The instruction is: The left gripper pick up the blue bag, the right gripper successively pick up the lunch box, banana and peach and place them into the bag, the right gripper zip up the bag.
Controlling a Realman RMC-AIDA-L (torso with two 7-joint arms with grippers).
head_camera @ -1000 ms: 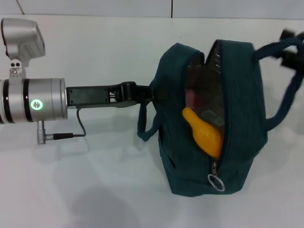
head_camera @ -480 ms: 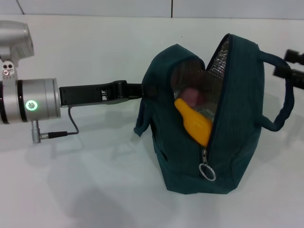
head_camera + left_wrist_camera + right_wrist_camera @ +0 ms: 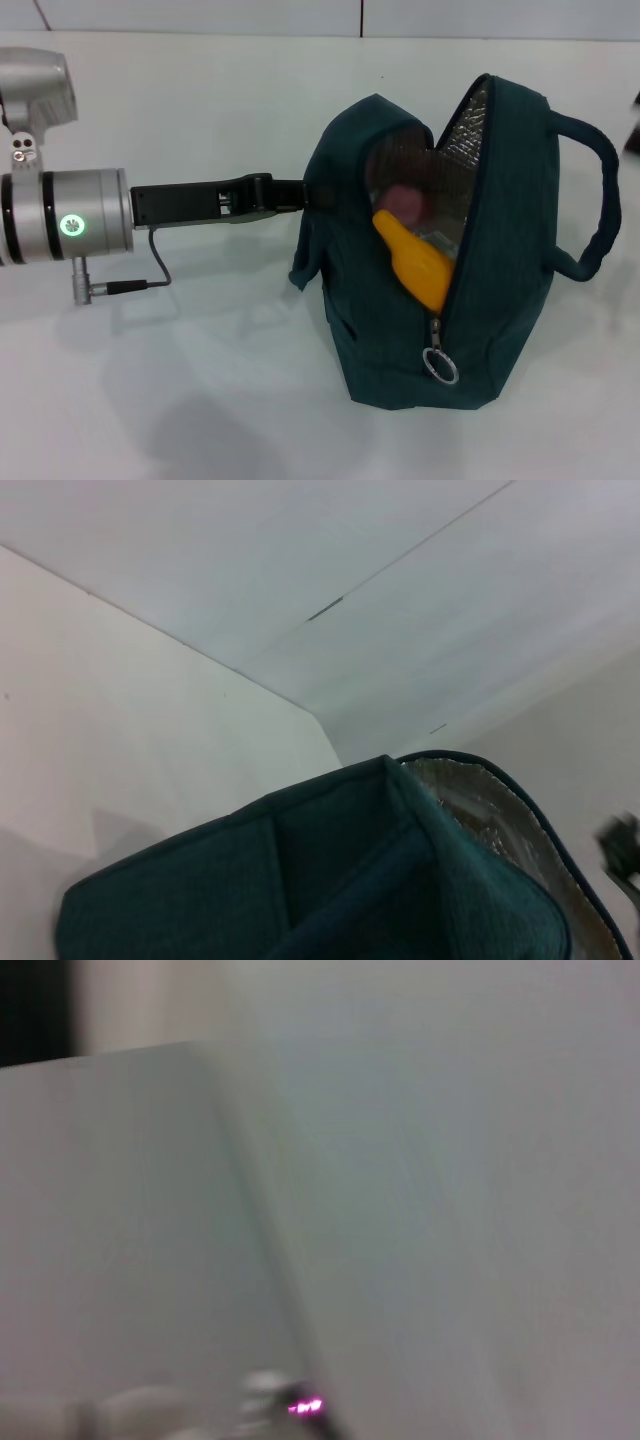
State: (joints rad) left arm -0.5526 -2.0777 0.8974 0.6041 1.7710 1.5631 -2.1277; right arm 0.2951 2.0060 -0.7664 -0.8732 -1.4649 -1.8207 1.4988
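The blue bag stands upright on the white table with its top gaping open and silver lining showing. Inside it the banana pokes out toward the front, and the peach lies behind it. I cannot make out the lunch box. My left gripper reaches in from the left and is shut on the bag's left rim by its handle. The bag fills the lower part of the left wrist view. Of my right gripper only a dark blur shows beyond the bag, off at the right.
The zipper's ring pull hangs low on the bag's front. The right loop handle sticks out free to the right. White table surrounds the bag, with a wall seam behind. The right wrist view shows blurred pale surfaces and part of a robot arm with a pink light at the bottom.
My right gripper has let go of the right handle and drawn away past the right edge. The bag opened wider, then settled slightly to the right, with the left gripper still holding it.
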